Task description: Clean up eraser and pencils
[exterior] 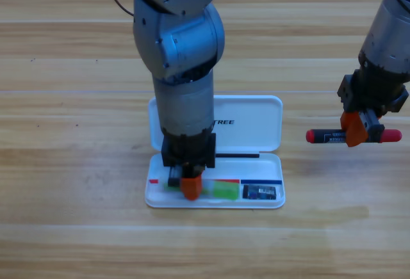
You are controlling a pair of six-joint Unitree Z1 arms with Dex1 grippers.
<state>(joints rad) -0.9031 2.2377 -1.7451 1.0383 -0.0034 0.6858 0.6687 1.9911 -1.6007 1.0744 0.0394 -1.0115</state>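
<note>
Three of four items sit in white case (pixel 256 109): eraser (pixel 261 192) at right end, red-blue pencil, green pencil (pixel 223 189) under my L gripper (pixel 190 188) (jaw state unclear); R gripper (pixel 356 132), clamped on black-red pencil (pixel 330 137), holds it well right of case, not yet stowed.

Place: a robot test bench, most likely a lab rather than a home or shop.
Surface: a wood-grain tabletop (pixel 77 48) fills the whole view, with no walls or floor showing.
Machines: two grey jointed arms, the left arm (pixel 182 55) and the right arm (pixel 387 42), reach in from the top edge.
Props: an open white case (pixel 256 116) sits alone mid-table, a staged setup.
Viewpoint: a fixed camera looks straight down, as in recorded trials.
</note>
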